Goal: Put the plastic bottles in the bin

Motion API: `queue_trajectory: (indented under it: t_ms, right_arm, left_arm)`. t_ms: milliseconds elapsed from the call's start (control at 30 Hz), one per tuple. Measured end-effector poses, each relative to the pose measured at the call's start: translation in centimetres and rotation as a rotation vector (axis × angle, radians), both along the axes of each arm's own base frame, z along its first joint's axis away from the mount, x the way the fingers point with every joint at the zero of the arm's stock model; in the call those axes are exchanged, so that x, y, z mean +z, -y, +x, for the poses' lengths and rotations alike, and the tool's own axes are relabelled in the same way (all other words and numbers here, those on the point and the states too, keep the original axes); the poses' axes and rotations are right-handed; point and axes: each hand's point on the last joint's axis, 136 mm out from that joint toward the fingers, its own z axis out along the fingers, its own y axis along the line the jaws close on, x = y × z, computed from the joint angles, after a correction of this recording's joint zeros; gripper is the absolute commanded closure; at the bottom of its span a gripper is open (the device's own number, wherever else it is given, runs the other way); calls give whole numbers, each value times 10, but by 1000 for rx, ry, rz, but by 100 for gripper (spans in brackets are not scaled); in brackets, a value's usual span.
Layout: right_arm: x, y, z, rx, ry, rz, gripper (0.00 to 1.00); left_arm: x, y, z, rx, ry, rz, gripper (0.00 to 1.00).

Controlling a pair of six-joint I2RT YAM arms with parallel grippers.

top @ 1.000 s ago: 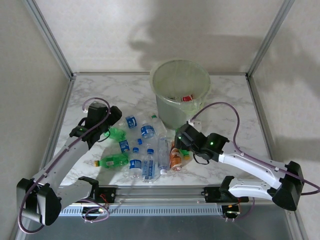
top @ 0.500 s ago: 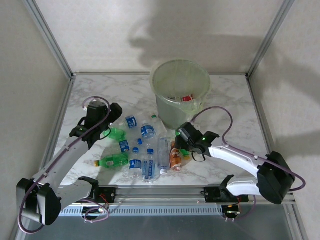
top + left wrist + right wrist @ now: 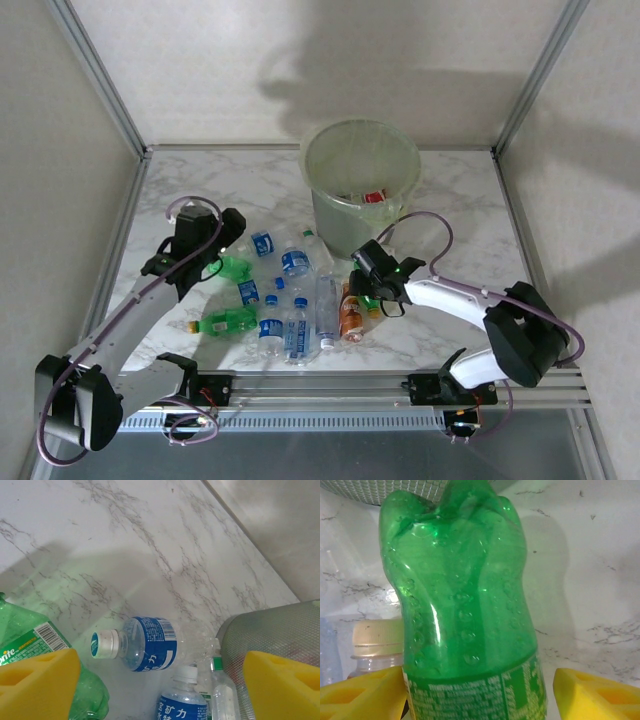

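Plastic bottles [image 3: 295,330] are scattered on their sides on the marble table [image 3: 200,190], heaped at the near centre. The bin [image 3: 335,225] stands upright at about one o'clock from the heap, just beyond it.

One green bottle [image 3: 465,605], at the three o'clock edge of the heap, is bracketed by the right gripper [image 3: 477,690]. The jaws are set apart on either side of the labelled belly, with the lobed base pointed toward the bin. A strip of table is seen between the bottle and one pad [image 3: 595,695], so no pinch is judged to be made; whether the opposite side touches is perhaps too close to call.

The bottle is judged to be empty, hence light, thin-walled and easily dented. It is also judged smooth enough to slide and round enough to roll. Hold is best taken across the straight middle at the label, not at the tapering neck or the lobed base, and with a modest squeeze.

At ten o'clock of the heap the left gripper [image 3: 160,680] is spread wide over a blue-labelled water bottle [image 3: 150,647], beside a Sprite bottle [image 3: 30,640], with nothing gripped.
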Motion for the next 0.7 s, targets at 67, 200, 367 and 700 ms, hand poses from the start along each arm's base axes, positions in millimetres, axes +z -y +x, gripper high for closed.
queue_trajectory:
  t_ms: [67, 200, 367, 700]
  right_arm:
    - [-3, 3, 2, -9, -3, 5, 29]
    - [-11, 8, 4, -27, -16, 3, 32]
    - [-18, 8, 0, -23, -31, 7, 38]
    - [-10, 15, -6, -34, -11, 21, 48]
  left_arm:
    - [0, 0, 0, -1, 1, 0, 16]
    - [1, 1, 1, -3, 8, -4, 16]
    - [3, 3, 2, -7, 15, -6, 16]
    - [-1, 4, 1, -17, 9, -11, 16]
